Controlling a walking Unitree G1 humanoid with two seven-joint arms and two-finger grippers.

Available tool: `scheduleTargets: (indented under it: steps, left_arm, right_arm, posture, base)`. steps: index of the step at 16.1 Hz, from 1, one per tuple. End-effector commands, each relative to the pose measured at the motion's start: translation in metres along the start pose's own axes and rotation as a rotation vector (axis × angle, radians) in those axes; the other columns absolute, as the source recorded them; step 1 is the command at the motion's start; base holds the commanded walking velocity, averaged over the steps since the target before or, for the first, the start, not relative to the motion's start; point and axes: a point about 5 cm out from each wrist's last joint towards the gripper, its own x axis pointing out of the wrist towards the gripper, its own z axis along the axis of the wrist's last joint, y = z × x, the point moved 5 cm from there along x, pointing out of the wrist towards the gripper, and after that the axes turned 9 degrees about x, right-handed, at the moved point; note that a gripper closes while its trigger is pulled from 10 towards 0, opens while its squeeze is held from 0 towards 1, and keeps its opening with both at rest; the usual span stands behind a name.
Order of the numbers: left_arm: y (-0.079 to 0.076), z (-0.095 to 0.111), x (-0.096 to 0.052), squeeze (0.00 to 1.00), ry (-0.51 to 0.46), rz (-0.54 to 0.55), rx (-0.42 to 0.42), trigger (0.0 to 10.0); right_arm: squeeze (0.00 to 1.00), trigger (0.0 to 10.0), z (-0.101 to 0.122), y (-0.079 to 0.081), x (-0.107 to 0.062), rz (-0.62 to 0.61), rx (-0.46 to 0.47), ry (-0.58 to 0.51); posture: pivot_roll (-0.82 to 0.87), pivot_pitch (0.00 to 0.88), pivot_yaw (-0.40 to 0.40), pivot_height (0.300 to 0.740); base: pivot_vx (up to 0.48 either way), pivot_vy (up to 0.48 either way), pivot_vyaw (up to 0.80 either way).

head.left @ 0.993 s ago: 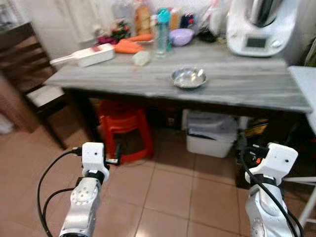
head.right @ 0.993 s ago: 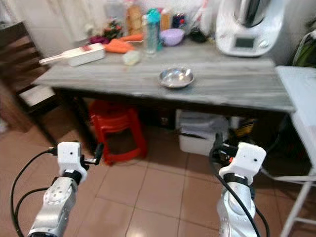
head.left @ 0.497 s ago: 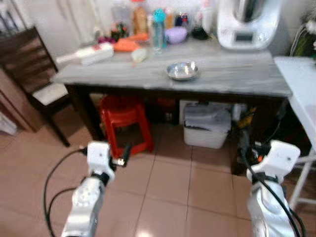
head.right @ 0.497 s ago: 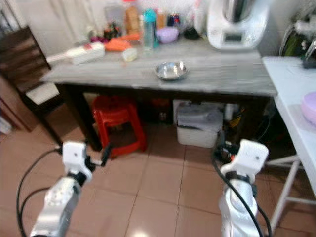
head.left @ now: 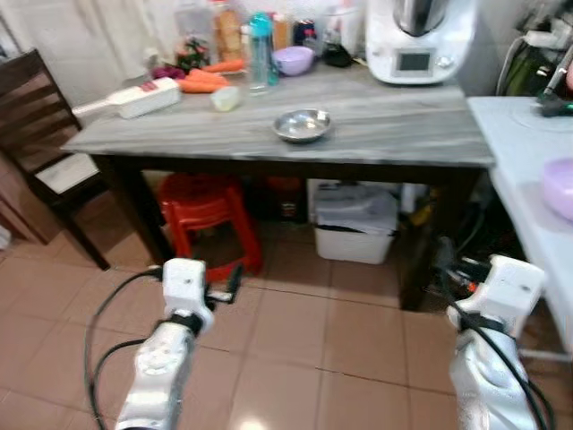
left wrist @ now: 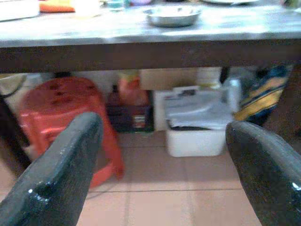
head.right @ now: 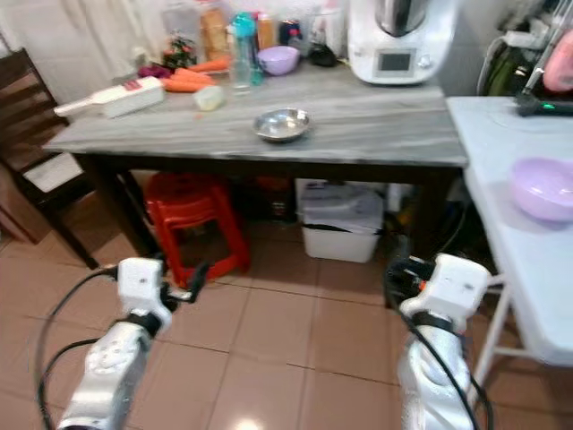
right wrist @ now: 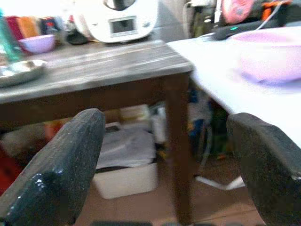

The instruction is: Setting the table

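Robot stands back from a grey table [head.right: 376, 143], both arms at about table height over the tiled floor

A steel bowl [head.right: 281, 124] sits near the middle of the table, toward its front edge; behind it are carrots [head.left: 204, 81], a teal bottle [head.left: 259, 49], a small purple bowl [head.left: 293, 59] and a white appliance [head.right: 397, 38]. A red stool [head.left: 209, 215] and a white bin [head.right: 338, 221] stand under the table, a dark chair [head.left: 40, 134] at its left end. On the white table [head.right: 515, 206] to the right rests a larger purple bowl [head.right: 543, 187]. The left gripper [left wrist: 164, 155] and right gripper [right wrist: 164, 155] each have their fingers spread wide with nothing between them, well short of the table
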Motion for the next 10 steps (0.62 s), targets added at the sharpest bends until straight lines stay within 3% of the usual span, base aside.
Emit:
scheduleTargets:
  steps: [1, 6, 10]
  left_arm:
    - [0.0132, 0.0005, -0.0026, 0.00, 0.003, 0.030, 0.025, 10.0]
    - [0.0079, -0.0002, -0.0011, 0.00, 0.005, 0.014, 0.026, 10.0]
    - [0.0084, -0.0016, -0.0009, 0.00, 0.007, 0.007, 0.035, 10.0]
  right_arm:
    - [0.00, 10.0, -0.0005, 0.0060, 0.0010, 0.006, 0.012, 0.005]
    - [0.00, 10.0, 0.0004, -0.0019, 0.0006, -0.026, 0.023, 0.009]
    - [0.00, 10.0, 0.0006, 0.0011, 0.0017, -0.017, 0.044, 0.010]
  posture:
    - [-0.03, 0.000, 0.080, 0.740]
    - [-0.04, 0.000, 0.085, 0.740]
    - [-0.04, 0.000, 0.084, 0.740]
  base:
    - [0.000, -0.480, 0.00]
    - [0.000, -0.480, 0.00]
    - [0.000, -0.480, 0.00]
